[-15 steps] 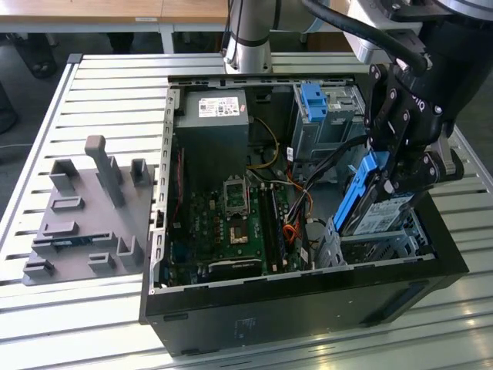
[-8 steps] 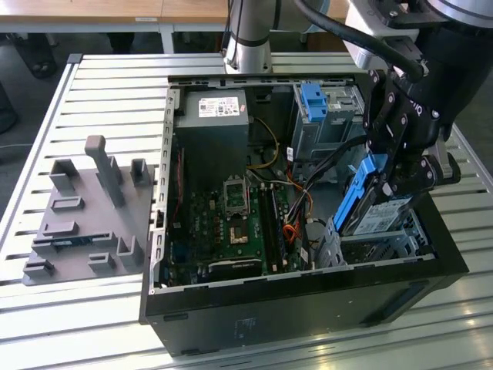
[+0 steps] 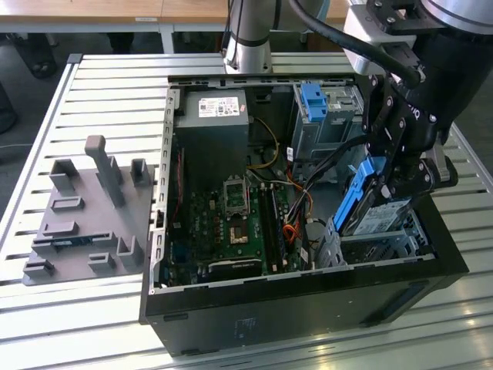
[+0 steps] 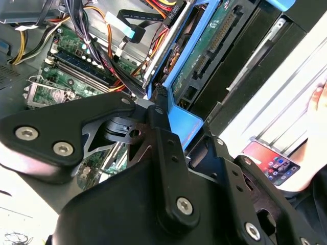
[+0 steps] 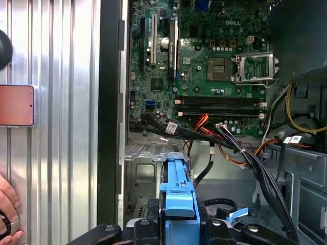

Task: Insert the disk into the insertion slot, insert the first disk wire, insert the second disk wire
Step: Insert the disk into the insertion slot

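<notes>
In the exterior view my gripper (image 3: 390, 179) is shut on the disk (image 3: 371, 206), a silver drive in a bright blue carrier. I hold it steeply tilted on edge over the insertion slot (image 3: 379, 245), the low silver perforated cage in the case's corner nearest the camera, on the exterior view's right. Its lower end sits at the cage's mouth. In the second wrist view the black fingers (image 4: 162, 127) clamp the blue carrier (image 4: 180, 121), with the drive's green circuit board (image 4: 204, 56) beyond. In the first wrist view the blue carrier (image 5: 177, 196) stands above the cage (image 5: 145, 166).
The open computer case (image 3: 308, 293) holds a motherboard (image 3: 231, 220), a power supply (image 3: 212, 131), a taller grey cage with a blue latch (image 3: 320, 108) and loose cables (image 3: 308, 193) beside the slot. A grey fixture plate (image 3: 85, 208) lies at the exterior view's left. A hand (image 5: 7, 204) and a phone (image 5: 16, 104) are outside the case.
</notes>
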{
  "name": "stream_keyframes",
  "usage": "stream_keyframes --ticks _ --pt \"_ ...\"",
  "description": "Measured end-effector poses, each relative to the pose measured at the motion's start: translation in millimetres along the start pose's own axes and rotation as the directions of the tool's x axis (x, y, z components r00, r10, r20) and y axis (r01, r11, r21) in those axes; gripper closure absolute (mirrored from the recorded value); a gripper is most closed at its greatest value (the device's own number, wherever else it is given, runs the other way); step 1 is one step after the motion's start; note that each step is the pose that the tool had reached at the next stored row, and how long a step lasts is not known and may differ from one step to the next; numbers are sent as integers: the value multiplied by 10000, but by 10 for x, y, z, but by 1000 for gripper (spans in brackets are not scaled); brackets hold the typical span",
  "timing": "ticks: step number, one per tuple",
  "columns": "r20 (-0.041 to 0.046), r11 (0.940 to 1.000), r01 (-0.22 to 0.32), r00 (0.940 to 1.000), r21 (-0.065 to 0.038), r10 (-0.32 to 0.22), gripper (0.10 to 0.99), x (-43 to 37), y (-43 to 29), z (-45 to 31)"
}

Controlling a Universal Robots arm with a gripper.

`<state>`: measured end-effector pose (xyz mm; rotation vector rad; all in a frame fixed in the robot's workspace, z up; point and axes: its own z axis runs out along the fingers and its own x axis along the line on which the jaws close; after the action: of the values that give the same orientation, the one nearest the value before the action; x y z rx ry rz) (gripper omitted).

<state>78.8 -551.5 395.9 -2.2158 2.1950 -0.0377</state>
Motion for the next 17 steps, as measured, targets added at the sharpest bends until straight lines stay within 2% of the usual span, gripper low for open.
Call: stream_keyframes --ticks 17 --pt "-2 10000 0 10000 0 0 722 0 3 75"
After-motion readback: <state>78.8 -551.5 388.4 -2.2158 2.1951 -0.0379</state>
